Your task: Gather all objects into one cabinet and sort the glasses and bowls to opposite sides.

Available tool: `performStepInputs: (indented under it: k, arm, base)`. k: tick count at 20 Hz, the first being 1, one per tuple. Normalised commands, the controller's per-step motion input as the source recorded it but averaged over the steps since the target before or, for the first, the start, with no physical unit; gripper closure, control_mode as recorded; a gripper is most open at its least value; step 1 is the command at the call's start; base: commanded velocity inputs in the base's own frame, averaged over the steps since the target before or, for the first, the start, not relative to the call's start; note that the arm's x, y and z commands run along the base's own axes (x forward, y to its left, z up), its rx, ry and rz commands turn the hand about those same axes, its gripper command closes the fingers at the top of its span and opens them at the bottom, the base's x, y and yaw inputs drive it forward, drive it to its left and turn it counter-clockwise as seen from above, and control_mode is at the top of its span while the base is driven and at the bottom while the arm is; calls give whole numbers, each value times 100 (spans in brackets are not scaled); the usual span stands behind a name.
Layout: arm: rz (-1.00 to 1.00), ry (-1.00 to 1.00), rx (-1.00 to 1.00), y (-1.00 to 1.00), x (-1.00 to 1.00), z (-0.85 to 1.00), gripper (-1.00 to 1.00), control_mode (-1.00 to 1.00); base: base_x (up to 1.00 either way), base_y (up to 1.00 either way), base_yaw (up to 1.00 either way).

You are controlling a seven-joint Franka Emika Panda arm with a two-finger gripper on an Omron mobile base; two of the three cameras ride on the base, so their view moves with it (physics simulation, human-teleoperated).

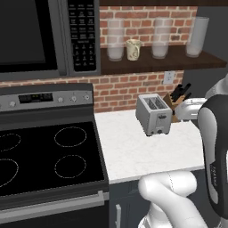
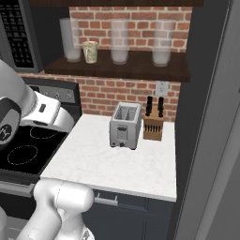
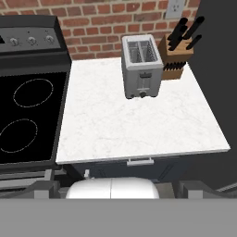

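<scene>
Your cream patterned mug stood on the brown wooden shelf in the brick niche, among tall clear glasses, above the white marble table. I judged you were at the approach step; next, reach up to it. The claw's opening I couldn't tell.

The white counter lies bare across its front and middle, open to a reach from above; only the toaster and the knife block just beside it crowd the back by the brick wall. On the wooden shelf above, the cream mug stands between tall glass jars, which narrow the way in from either side.
</scene>
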Motion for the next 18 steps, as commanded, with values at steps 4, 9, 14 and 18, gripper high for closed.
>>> performStepInputs:
  k: [4, 9, 14, 18]
  arm:
    - [0, 0, 0, 0, 0, 0, -100, 100]
    - [0, 0, 0, 0, 0, 0, -100, 100]
    - [0, -14, 0, 0, -8, 5, -100, -100]
    - [0, -40, -1, 11, -21, 54, -100, -100]
  base:
    - [25, 0, 0]
    - [1, 0, 0]
    - [0, 0, 0]
    - [0, 0, 0]
